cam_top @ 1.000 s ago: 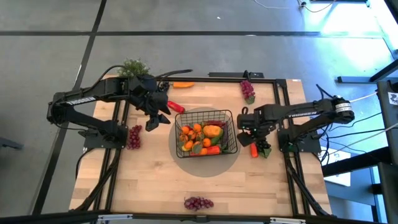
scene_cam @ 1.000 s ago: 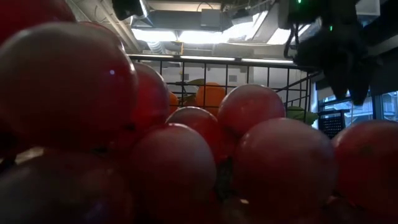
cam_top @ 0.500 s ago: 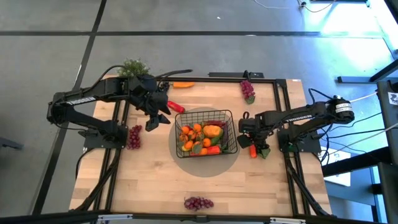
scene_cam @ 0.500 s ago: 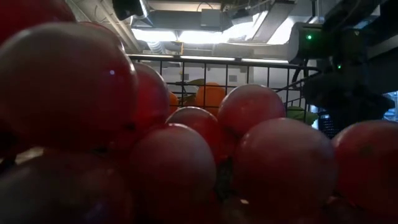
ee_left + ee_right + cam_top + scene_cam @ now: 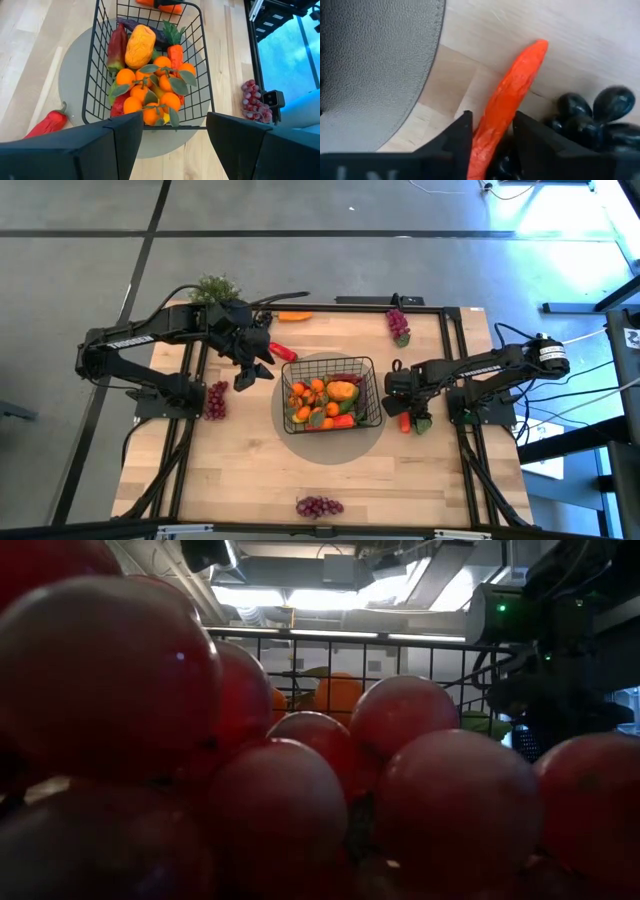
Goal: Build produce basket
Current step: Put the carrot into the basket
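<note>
The black wire basket (image 5: 330, 392) stands mid-table on a round grey mat (image 5: 300, 442) and holds oranges, a yellow piece, a carrot and peppers (image 5: 150, 75). My right gripper (image 5: 407, 416) is down at the table just right of the basket, pointing down, closing on an orange-red carrot (image 5: 512, 95) that lies on the wood next to dark grapes (image 5: 592, 120). My left gripper (image 5: 175, 145) hangs open above the basket's far left corner (image 5: 262, 365), with nothing between its fingers. My right gripper is closing on the carrot's lower stretch (image 5: 492, 127) between its two fingers (image 5: 457, 137), one on each long side. The fingers come from above, pointing down, and lie across the carrot. The carrot lies on the table, its pointed end (image 5: 540, 46) free beyond the fingers.
A red pepper (image 5: 283, 352) lies left of the basket. Grape bunches lie at the left (image 5: 216, 400), far right (image 5: 399, 325) and near edge (image 5: 318, 506); this last bunch fills the low view (image 5: 300, 790). An orange piece (image 5: 293, 316) and a leafy plant (image 5: 215, 288) lie at the far edge.
My right gripper has come down toward the table beside the basket's right side, onto the carrot. The carrot and the grapes lie where they were.
</note>
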Action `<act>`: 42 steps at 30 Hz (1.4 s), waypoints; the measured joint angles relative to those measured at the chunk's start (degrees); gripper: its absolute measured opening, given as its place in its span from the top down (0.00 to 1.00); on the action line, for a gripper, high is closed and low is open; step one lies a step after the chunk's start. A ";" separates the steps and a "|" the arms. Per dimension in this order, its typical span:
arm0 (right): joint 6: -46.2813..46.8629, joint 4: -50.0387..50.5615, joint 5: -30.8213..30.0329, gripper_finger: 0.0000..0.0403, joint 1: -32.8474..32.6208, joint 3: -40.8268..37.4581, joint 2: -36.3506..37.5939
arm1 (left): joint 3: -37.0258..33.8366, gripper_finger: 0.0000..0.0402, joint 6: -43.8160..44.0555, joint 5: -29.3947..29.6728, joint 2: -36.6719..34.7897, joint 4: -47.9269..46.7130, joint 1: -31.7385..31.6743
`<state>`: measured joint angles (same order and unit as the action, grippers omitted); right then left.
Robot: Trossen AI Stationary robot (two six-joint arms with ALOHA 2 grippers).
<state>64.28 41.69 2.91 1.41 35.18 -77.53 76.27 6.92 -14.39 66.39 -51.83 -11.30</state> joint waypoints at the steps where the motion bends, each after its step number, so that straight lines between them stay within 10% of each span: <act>1: -0.01 -0.02 -0.18 0.69 0.00 0.00 -0.01 | 0.00 0.48 0.00 0.02 0.00 0.00 0.11; 10: -1.52 -2.23 -0.27 0.97 -0.02 0.00 0.01 | 0.00 0.48 -0.02 0.02 0.00 0.00 1.33; 42: -10.97 25.00 -9.48 1.00 1.86 31.31 0.03 | 0.00 0.48 -0.09 0.02 0.02 -0.03 1.37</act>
<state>53.30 66.70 -6.57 3.27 66.49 -77.49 76.27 6.82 -14.37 66.41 -51.87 -9.93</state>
